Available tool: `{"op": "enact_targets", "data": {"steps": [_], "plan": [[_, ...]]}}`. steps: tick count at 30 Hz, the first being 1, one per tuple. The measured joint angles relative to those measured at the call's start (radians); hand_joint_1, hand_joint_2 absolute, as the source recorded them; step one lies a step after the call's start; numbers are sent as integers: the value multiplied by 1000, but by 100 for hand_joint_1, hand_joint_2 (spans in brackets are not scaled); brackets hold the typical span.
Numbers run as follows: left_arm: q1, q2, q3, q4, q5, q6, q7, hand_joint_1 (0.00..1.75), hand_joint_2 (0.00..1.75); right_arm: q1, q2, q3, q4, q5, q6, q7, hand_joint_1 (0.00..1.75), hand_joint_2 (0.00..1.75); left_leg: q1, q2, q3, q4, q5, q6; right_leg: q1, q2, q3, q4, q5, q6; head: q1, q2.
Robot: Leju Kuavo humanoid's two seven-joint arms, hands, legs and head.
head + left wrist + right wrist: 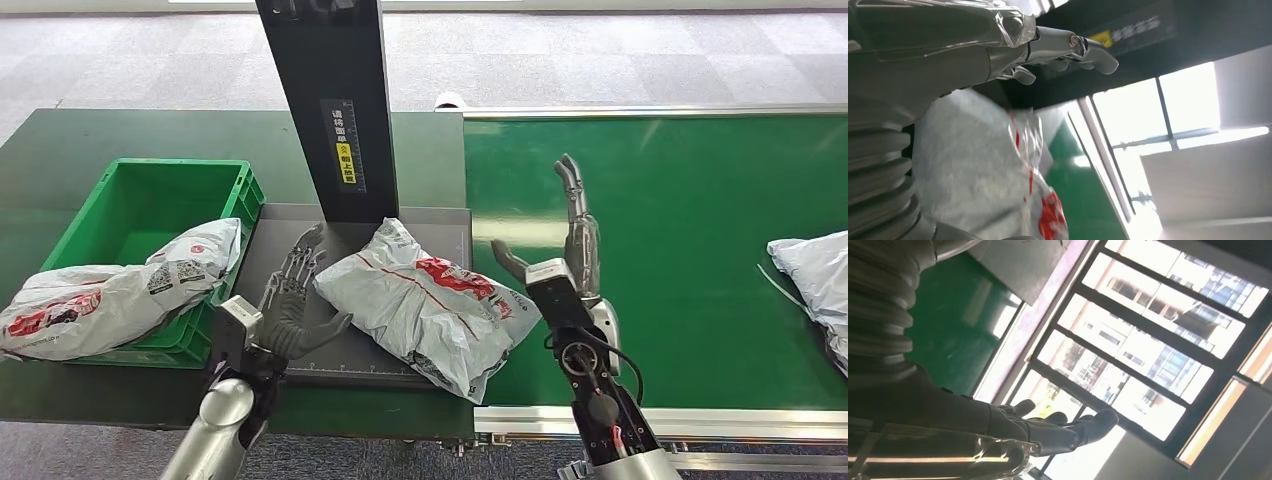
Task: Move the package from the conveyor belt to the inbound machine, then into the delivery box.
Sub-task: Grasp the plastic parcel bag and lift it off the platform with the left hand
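crinkly grey poly package (425,300), red print, on scanner plate | left hand (295,295) spread, empty | right hand (570,245) spread, empty

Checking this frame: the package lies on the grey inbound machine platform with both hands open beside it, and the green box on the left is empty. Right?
Not quite. The head view shows the green box holds a package already, draped over its front rim. The rest stands: package on the platform, left hand and right hand open beside it.
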Motion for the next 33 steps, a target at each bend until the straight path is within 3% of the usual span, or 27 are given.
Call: {"op": "enact_targets", "data": {"steps": [2, 6, 11, 15, 18, 25, 33], "plan": [[-11, 0, -19, -19, -120, 98, -7, 0, 175, 10, -4, -41, -13, 11, -1, 12, 0, 175, 0, 0, 0, 0, 0, 0, 0, 0, 0, 0, 0, 0, 0, 0], [-45, 0, -64, -45, -294, 207, 15, 0, 175, 15, -4, -96, -17, 38, 3, 29, 0, 175, 0, 0, 0, 0, 0, 0, 0, 0, 0, 0, 0, 0, 0, 0], [-104, 0, -124, -47, -480, 282, 81, 0, 175, 9, 1, -128, -15, 60, 12, 48, 0, 175, 0, 0, 0, 0, 0, 0, 0, 0, 0, 0, 0, 0, 0, 0], [-176, -2, -203, -9, -764, 328, 174, 0, 175, -14, 4, -141, -4, 86, 15, 72, 0, 175, 0, -1, 0, 0, 0, 0, 0, 0, 0, 0, 0, 0, 0, 0], [-220, -8, -268, 39, -859, 320, 209, 0, 175, -28, 7, -145, 6, 114, -1, 79, 0, 175, 0, 0, 0, 0, 0, 0, 0, 0, 0, 0, 1, 0, 0, 0], [-260, -15, -326, 93, -875, 298, 224, 0, 175, -33, 7, -149, 15, 129, -12, 85, 0, 175, 0, 0, 0, 0, 0, 0, 0, 0, 0, 0, 0, 0, 0, 0], [-309, -35, -412, 227, -928, 28, 285, 0, 175, -10, 12, -179, 2, 173, -20, 94, 0, 175, -1, 0, 0, 0, 0, 0, -1, 0, 0, 0, 1, 0, 0, 0]]}}
